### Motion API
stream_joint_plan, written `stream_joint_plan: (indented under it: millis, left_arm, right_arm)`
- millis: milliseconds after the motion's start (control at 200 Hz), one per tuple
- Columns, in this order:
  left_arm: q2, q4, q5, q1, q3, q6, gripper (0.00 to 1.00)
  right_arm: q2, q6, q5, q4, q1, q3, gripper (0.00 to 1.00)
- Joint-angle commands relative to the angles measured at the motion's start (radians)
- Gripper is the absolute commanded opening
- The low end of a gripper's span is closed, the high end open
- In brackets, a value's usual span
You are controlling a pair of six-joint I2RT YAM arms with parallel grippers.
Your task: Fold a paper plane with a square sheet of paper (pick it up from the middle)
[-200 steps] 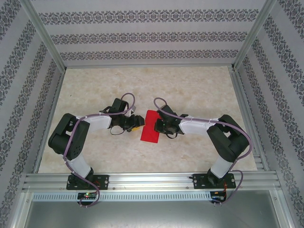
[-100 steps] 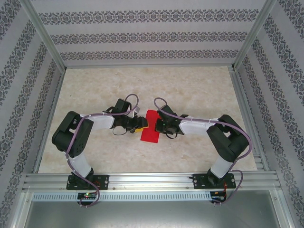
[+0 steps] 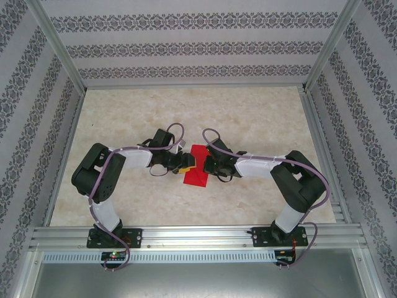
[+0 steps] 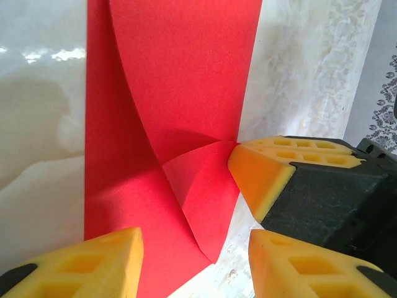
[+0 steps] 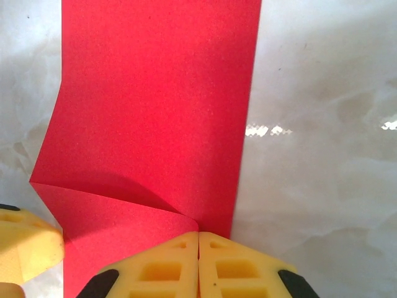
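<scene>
Red paper sheet [image 4: 180, 81]: narrow creased strip on the counter [image 3: 248, 112], one flap curling up. Right hand [image 5: 198, 239] clenched on the flap's edge. Left hand [image 4: 193, 251] released, fingers apart over the strip.

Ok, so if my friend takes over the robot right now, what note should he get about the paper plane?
Grippers: the left gripper is open, with its fingers apart over the red paper. The right gripper is shut and seems to pinch the edge of a curled flap.
Where: the paper lies on the table between the two arms.
Done: the paper is a narrow strip, and one flap is lifted and bent over but not pressed flat.
Left: crease that flap, then make the other folds. It has no pointed plane shape yet.
</scene>
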Motion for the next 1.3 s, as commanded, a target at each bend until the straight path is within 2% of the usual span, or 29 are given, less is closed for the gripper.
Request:
stream_joint_plan:
  millis: [0,325,684,909,974,1059,1154,1294]
  left_arm:
    - [0.028,0.030,0.010,-0.015,0.032,0.026,0.48]
    - [0.052,0.030,-0.011,-0.020,0.052,0.009,0.36]
    - [0.093,0.033,-0.025,-0.023,0.083,-0.011,0.30]
    - [0.113,0.026,-0.033,-0.026,0.099,-0.002,0.18]
    - [0.112,0.015,-0.041,-0.027,0.105,0.006,0.13]
    - [0.105,-0.005,-0.060,-0.028,0.116,0.027,0.09]
    - [0.090,-0.032,-0.077,-0.029,0.126,0.056,0.06]
    - [0.025,-0.126,-0.127,-0.028,0.145,0.127,0.03]
  right_arm:
    - [-0.020,0.010,0.021,0.021,-0.005,-0.013,0.08]
    - [-0.015,0.009,0.013,0.026,-0.004,-0.016,0.08]
    - [-0.021,0.007,0.005,0.034,-0.004,-0.022,0.08]
    - [-0.058,0.009,0.004,0.032,-0.005,-0.027,0.11]
    - [-0.081,0.015,0.016,0.010,-0.006,-0.026,0.15]
    - [-0.134,0.027,0.050,-0.031,-0.008,-0.030,0.25]
    - [-0.214,0.040,0.101,-0.069,-0.009,-0.050,0.43]
    - [-0.345,0.057,0.192,-0.145,-0.019,-0.087,0.64]
